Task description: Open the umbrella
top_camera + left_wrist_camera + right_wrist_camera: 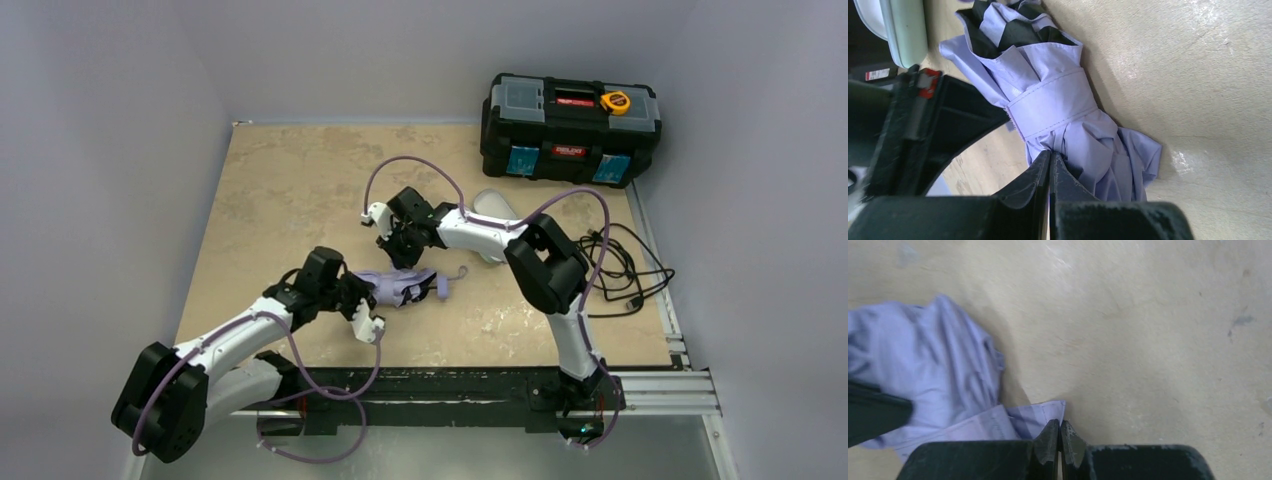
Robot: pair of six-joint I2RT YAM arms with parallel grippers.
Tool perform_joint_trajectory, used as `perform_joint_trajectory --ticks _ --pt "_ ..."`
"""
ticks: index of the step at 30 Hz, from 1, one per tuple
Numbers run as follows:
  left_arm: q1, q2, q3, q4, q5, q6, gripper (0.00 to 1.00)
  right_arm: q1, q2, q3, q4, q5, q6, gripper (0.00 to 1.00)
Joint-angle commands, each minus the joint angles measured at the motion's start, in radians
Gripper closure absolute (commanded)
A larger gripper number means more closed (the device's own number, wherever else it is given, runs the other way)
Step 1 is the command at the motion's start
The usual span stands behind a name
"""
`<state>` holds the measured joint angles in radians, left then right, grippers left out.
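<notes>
Folded umbrella (398, 287) — long axis left–right

Left gripper (1049, 161): fingers (1070, 186) pressed together, no visible gap, tips right against the umbrella (1100, 150) fabric just below the strap (1053, 102). Can't tell if any fabric is pinched. Umbrella lies folded on the beige surface (1193, 75), lavender canopy bunched, strap wrapped around it, black underside showing in the folds at the top. Mint-green piece (908, 30) top left, blurred. Black part with red tab (928, 82) at left, unidentifiable.
</notes>
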<state>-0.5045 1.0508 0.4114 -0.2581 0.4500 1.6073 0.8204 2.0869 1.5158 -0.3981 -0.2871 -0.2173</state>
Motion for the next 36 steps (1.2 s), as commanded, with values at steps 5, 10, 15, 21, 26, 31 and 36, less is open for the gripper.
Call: perform_joint_trajectory --ticks 5,10,15,21,26,31,36 --pt "-0.002 -0.019 -0.071 -0.173 0.028 -0.015 1.0 -0.029 0.041 -0.001 -0.009 0.106 -0.045 1.0" --pt "0.001 -0.123 -0.025 -0.102 -0.003 -0.234 1.0 -0.038 -0.021 0.029 -0.023 0.079 -0.028 1.0" --pt "0.013 -0.32 0.008 -0.132 -0.003 -0.314 1.0 -0.072 -0.114 0.057 -0.041 0.038 0.026 1.0" --pt "0.066 -0.503 -0.001 -0.213 -0.012 -0.309 1.0 -0.131 -0.253 0.005 0.013 -0.037 0.117 1.0" --pt "0.066 -0.612 0.103 -0.452 0.024 -0.456 0.62 -0.138 -0.343 -0.039 0.033 -0.112 0.139 1.0" --pt "0.066 -0.613 0.187 -0.51 -0.063 -0.732 0.47 -0.138 -0.409 -0.082 -0.017 -0.222 0.11 1.0" --pt "0.067 -0.593 0.222 -0.51 -0.111 -0.959 0.38 -0.138 -0.551 -0.162 -0.067 -0.288 0.041 1.0"
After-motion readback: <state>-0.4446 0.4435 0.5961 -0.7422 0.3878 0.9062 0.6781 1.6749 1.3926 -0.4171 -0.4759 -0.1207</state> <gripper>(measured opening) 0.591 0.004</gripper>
